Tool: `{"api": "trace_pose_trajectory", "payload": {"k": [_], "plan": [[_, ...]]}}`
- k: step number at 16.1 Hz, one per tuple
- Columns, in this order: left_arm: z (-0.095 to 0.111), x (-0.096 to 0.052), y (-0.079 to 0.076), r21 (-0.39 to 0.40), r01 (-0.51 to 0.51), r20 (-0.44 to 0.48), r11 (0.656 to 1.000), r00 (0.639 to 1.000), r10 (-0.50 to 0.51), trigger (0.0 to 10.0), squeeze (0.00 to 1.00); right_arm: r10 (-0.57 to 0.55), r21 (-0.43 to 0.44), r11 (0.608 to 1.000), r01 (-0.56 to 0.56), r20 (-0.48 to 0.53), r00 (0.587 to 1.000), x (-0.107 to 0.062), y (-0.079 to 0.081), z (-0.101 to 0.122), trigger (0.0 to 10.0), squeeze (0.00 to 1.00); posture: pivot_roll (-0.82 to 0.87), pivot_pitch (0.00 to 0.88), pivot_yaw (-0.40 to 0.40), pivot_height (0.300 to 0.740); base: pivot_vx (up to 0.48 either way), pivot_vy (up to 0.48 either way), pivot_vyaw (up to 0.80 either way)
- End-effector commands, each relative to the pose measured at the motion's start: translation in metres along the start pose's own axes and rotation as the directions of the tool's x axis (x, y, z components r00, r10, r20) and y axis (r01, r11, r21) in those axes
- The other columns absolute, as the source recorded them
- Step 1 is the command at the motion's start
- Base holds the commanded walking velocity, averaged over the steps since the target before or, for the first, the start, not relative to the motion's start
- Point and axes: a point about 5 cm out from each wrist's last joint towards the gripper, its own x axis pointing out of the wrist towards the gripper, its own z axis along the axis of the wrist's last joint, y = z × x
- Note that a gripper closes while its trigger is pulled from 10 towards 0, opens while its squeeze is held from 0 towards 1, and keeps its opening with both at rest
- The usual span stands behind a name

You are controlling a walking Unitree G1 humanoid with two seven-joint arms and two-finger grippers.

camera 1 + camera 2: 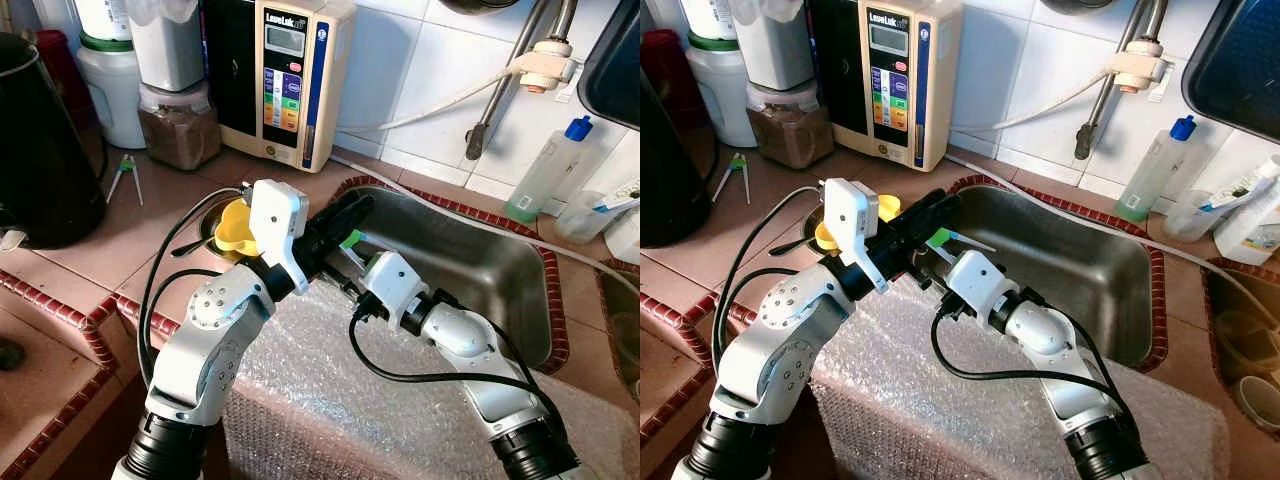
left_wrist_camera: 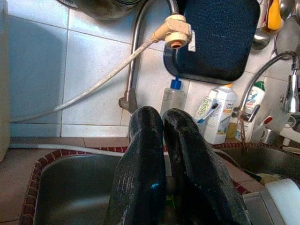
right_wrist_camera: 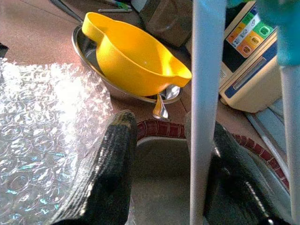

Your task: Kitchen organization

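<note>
My left gripper reaches out over the far left corner of the steel sink. Its two black fingers press together, with a green bit of a thin white-handled tool caught low between them. My right gripper comes in from the sink side just below, open, and the tool's white handle runs down in front of one of its fingers. A yellow bowl sits tilted in a shallow steel dish on the counter, left of the sink.
Bubble wrap covers the counter's front below both arms. A black kettle stands at the left. A water machine and jars line the back wall. A tap pipe and bottles stand behind the sink.
</note>
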Motion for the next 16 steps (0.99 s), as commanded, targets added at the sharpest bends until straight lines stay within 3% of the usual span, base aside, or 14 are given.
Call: {"api": "trace_pose_trajectory", "payload": {"k": [1, 9, 16], "plan": [[0.001, 0.001, -0.006, 0.011, 0.018, -0.002, 1.0, 1.0, -0.018, 0.0, 0.0, 0.01, -0.024, 1.0, -0.01, 0.008, 1.0, 0.001, 0.002, 0.002, 0.0, 0.0, 0.13, 0.0, -0.104, 0.74, 0.0, 0.0, 0.0], [0.0, -0.001, -0.004, 0.015, 0.008, -0.01, 1.0, 1.0, -0.007, 0.0, 0.0, -0.134, -0.07, 0.989, 0.131, -0.037, 0.99, -0.006, -0.017, -0.008, 0.0, 0.0, 0.14, 0.0, -0.095, 0.74, 0.0, 0.0, 0.0], [-0.002, -0.001, -0.003, 0.034, 0.005, -0.022, 0.999, 1.0, -0.004, 0.0, 0.0, -0.159, -0.073, 0.985, 0.156, -0.036, 0.987, -0.009, -0.021, -0.009, 0.0, 0.0, 0.14, 0.0, -0.089, 0.74, 0.0, 0.0, 0.0]]}}
